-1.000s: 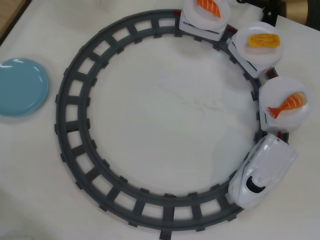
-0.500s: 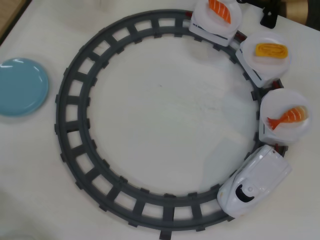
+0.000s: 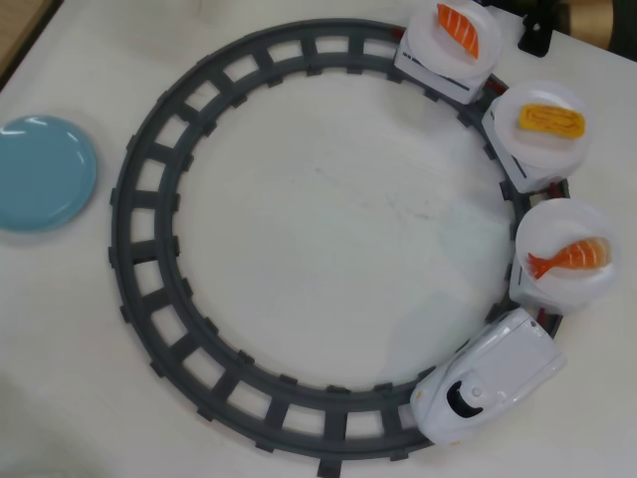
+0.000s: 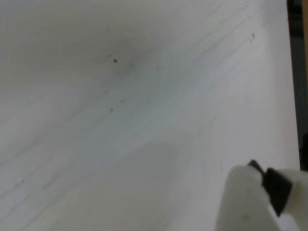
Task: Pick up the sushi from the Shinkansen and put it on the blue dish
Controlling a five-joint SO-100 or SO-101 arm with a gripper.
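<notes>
In the overhead view the white Shinkansen (image 3: 488,386) sits on the lower right bend of the grey track (image 3: 139,229), nose pointing down-left. The sushi (image 3: 569,257), an orange shrimp piece with a red tail, lies on the white plate (image 3: 557,289) of the first car behind the nose. The blue dish (image 3: 42,171) rests bare at the far left, outside the ring. The wrist view shows only bare white tabletop and one white finger (image 4: 245,202) with a black part at the lower right. Its opening cannot be judged.
Two more cars trail up the right side, carrying a yellow egg piece (image 3: 550,120) and an orange salmon piece (image 3: 459,28). A dark piece of hardware (image 3: 534,32) stands at the top right edge. The table's edge (image 4: 294,96) runs down the right of the wrist view.
The train has run clockwise along the track: the nose slid down and left along the bottom bend, and the three plate cars followed down the right side.
</notes>
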